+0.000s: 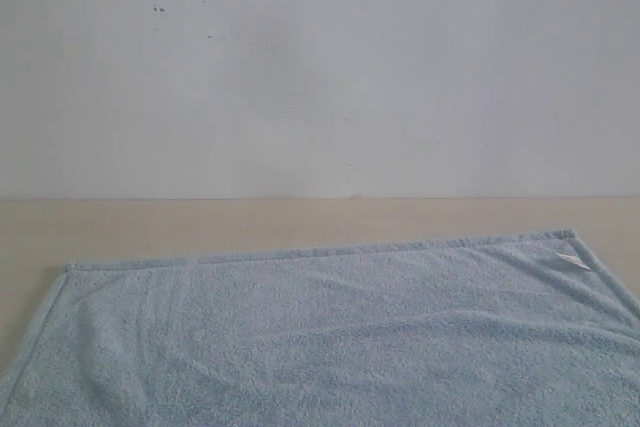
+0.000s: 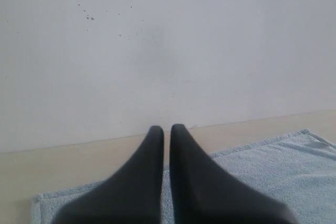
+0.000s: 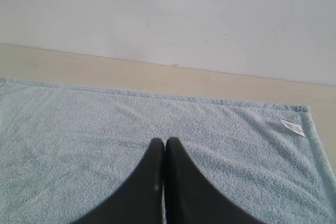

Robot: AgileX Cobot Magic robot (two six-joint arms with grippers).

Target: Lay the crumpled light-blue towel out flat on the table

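My left gripper [image 2: 166, 128] and right gripper [image 3: 165, 141] are both pinched nearly closed, holding nothing. The light-blue towel [image 1: 330, 337] lies spread across the exterior view's lower half on the counter [image 1: 200, 219], with its white tag [image 1: 572, 260] at the right.

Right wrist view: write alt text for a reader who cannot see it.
A light-blue towel lies spread flat on a beige table, a white tag near one corner. The right gripper, dark, shut and empty, hangs over it, with an off-white wall behind.

Pale light-blue fluffy terry-cloth towel [image 1: 330, 347], plain, with a small white tag [image 1: 572, 260]; smooth pale beige surface [image 1: 200, 222]; off-white wall [image 1: 400, 67] with dark specks [image 1: 158, 7]; black left claw [image 2: 166, 128] and right claw [image 3: 165, 141].
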